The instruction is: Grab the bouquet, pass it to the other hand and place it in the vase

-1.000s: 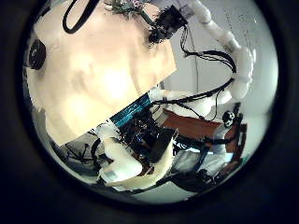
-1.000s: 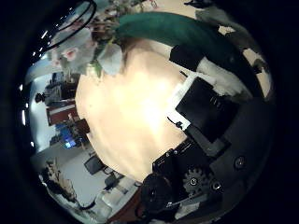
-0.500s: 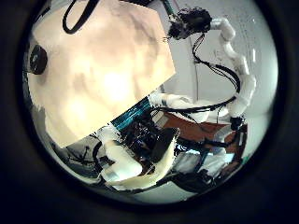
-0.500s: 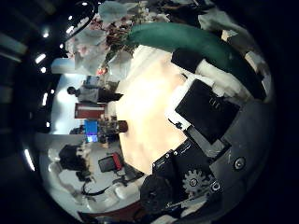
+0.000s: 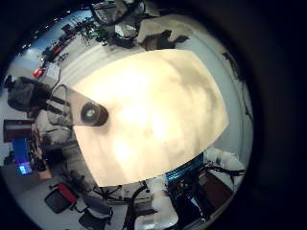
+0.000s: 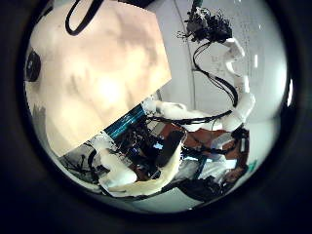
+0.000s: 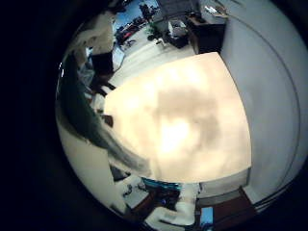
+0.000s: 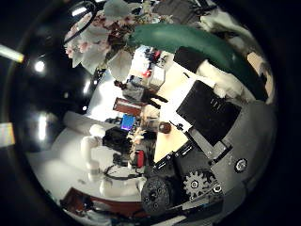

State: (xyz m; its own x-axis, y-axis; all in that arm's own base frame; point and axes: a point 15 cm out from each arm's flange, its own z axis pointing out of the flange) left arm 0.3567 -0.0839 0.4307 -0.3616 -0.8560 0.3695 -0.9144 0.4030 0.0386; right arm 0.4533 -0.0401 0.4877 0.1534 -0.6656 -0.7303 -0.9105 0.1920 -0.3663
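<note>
Across the right hand point(image 8: 212, 122), close against its palm, lies the bouquet point(image 8: 141, 36): its wrapped stems point(image 8: 193, 42) run along the fingers point(image 8: 209, 105), which appear curled round them, and the flower heads point(image 8: 99, 42) fan out past the hand's edge. Both right palm views show the surface point(image 7: 183, 115) well below with nothing between, so the bouquet looks lifted clear of it and I judge the pick-up done. The left hand point(image 6: 132, 171) is well apart from the right, which shows in the left thumb side palm view as a small shape high up at the end of its arm. Nothing appears in the left hand, but whether its fingers are spread or curled I cannot tell from the little that shows. The handover therefore looks not yet begun, and the two hands would first have to come together. Farther out, near one edge of the surface, stands what I take to be the vase point(image 5: 93, 114), upright with its round mouth toward the left palm. No stem or flower rises from it, so it seems empty. The pass to the left hand and the placing of the stems into that mouth are both left to do.
</note>
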